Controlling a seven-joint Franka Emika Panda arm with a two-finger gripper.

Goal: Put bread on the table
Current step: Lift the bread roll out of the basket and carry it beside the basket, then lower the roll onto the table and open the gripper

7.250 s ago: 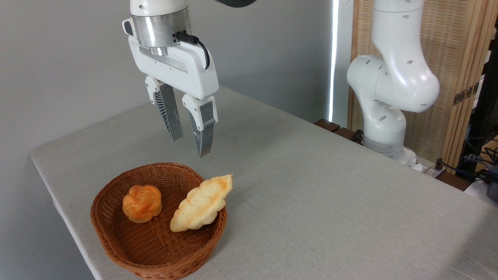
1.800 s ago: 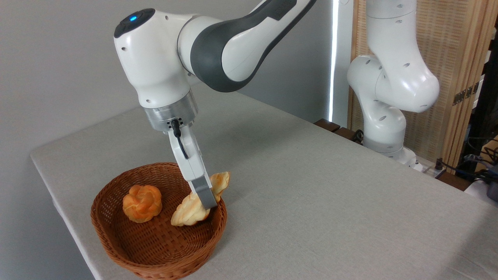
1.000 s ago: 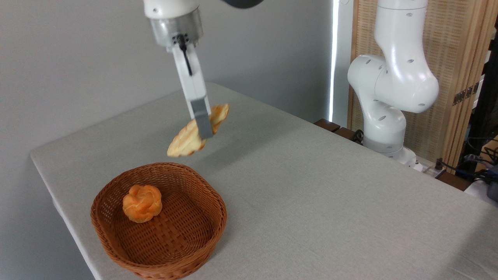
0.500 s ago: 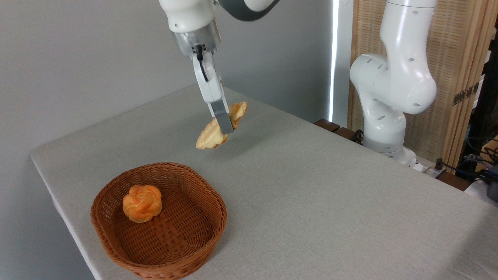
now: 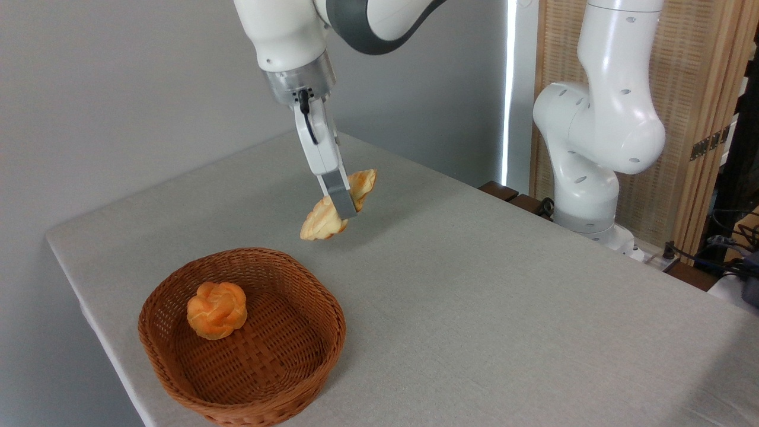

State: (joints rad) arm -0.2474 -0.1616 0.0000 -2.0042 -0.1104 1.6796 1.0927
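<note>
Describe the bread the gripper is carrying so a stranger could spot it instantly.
Start at the grey cloth table and find the brown wicker basket near its front left corner. Behind the basket, the gripper holds the bread above the cloth. It is long, pale golden and braided with pointed ends, unlike the small round orange bun in the basket.

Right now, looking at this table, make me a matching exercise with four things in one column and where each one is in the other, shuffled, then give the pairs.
Things:
1. bread
2. bun
3. basket
4. gripper

Places:
A. inside the basket
B. standing on the table near its front left corner
C. held in the air above the table
D. clamped around the bread, jaws pointing down

Pairs: 1-C, 2-A, 3-B, 4-D
</note>
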